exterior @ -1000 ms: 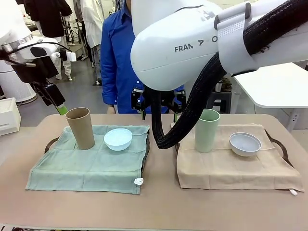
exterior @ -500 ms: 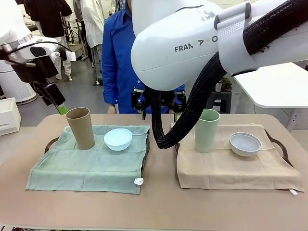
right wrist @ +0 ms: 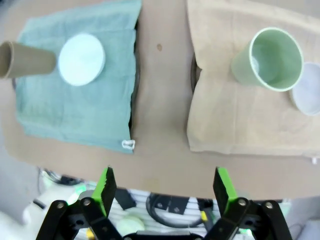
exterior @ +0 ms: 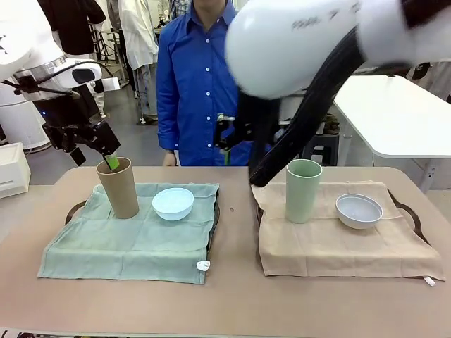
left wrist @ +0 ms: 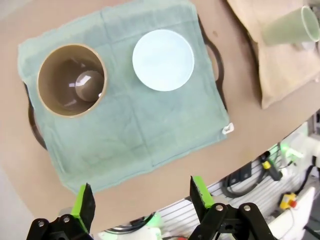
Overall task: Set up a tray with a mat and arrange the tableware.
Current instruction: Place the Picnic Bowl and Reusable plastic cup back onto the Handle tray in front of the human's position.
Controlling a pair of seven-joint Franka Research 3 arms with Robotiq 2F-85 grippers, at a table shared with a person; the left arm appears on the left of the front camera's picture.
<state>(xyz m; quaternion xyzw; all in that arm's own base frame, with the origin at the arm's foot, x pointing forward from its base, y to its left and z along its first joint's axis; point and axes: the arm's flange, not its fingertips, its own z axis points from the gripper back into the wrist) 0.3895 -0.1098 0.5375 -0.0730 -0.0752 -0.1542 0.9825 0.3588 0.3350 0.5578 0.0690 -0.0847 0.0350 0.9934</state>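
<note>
Both trays look set: brown cup (exterior: 118, 187) and blue bowl (exterior: 173, 203) on the green mat (exterior: 127, 243) at left, green cup (exterior: 303, 190) and white bowl (exterior: 359, 210) on the tan mat (exterior: 338, 246) at right. Left gripper (left wrist: 140, 197) and right gripper (right wrist: 165, 187) hang open and empty above; the next move looks like pulling clear.

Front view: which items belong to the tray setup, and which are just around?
Job items: tan tumbler, light blue bowl, green mat, sage green tumbler, pale bowl, beige mat.
Just around: white side table, white box.
</note>
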